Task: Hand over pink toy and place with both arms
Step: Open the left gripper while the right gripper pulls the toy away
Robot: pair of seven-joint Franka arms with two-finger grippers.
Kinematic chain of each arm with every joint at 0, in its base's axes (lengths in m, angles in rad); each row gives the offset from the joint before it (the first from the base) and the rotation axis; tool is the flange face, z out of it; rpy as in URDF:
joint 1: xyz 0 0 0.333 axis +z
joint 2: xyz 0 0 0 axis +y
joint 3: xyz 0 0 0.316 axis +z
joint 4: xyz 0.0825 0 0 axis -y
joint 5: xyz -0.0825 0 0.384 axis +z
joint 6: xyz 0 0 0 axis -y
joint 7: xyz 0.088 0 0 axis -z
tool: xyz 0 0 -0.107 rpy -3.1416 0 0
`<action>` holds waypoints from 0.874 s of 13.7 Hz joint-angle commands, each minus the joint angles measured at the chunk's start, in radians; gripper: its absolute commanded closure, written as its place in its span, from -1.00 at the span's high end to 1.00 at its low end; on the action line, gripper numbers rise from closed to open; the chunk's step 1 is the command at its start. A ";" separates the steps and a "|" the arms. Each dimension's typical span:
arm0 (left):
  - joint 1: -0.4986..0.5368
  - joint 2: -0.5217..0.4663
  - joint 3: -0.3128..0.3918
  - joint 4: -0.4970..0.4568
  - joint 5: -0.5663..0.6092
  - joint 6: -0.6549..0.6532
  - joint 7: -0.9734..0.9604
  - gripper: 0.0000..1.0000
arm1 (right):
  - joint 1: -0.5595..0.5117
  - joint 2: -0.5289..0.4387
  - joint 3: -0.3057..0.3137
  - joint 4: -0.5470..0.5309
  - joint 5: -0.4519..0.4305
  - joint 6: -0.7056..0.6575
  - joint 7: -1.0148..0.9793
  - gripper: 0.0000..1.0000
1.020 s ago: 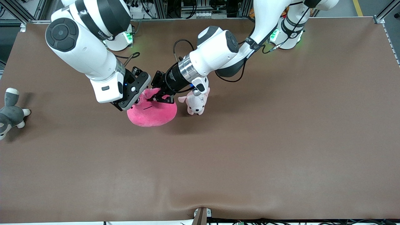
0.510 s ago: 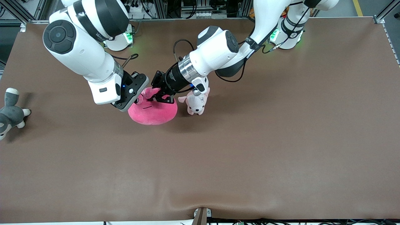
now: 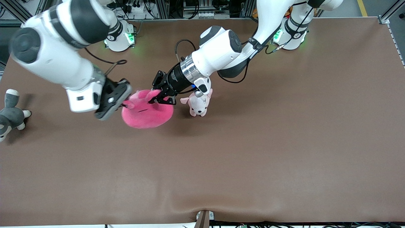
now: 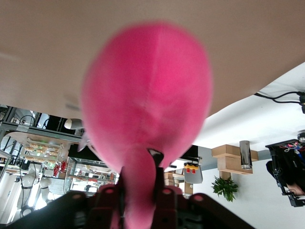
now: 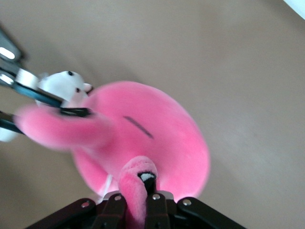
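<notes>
A: The right gripper [image 3: 124,102] is swinging away toward the right arm's end of the table compared with half a second ago, and the pink toy [image 3: 147,109] is going with it. The left gripper [image 3: 159,95] is barely shifting.

B: Are both holding on?

A: Yes. In the right wrist view the right gripper [image 5: 136,202] is pinching one stalk, jaws nearly closed on the plush. In the left wrist view the left gripper [image 4: 138,200] is clamping the second stalk the same way, jaws narrow.

B: Where is the toy sitting?

A: Between the two grippers, over the middle of the brown table [image 3: 253,142], just beside the small pale puppy [image 3: 198,106]. I cannot tell whether its underside is touching the table.

B: Which way is it pointing?

A: Its long axis is running roughly from one gripper to the other, with the stalks being pulled apart. A mouth line is showing on its upper face.

B: Any writing?

A: Small print is wrapping the left arm's black wrist section, too small to read.

B: Anything cut off?

A: A gray plush dog [image 3: 11,114] is lying at the right arm's end, partly cropped by the edge. The puppy's back is tucked under the left wrist.
</notes>
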 commanded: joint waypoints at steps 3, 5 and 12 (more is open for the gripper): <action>0.048 -0.044 0.017 -0.007 0.021 -0.080 -0.012 1.00 | -0.128 0.001 0.006 -0.013 0.006 -0.024 -0.094 -1.00; 0.108 -0.075 0.016 -0.005 0.138 -0.196 -0.012 1.00 | -0.205 0.001 0.006 -0.042 0.004 -0.029 -0.212 -1.00; 0.275 -0.155 0.006 -0.002 0.507 -0.545 0.196 1.00 | -0.414 0.136 0.006 -0.053 0.004 -0.029 -0.766 -1.00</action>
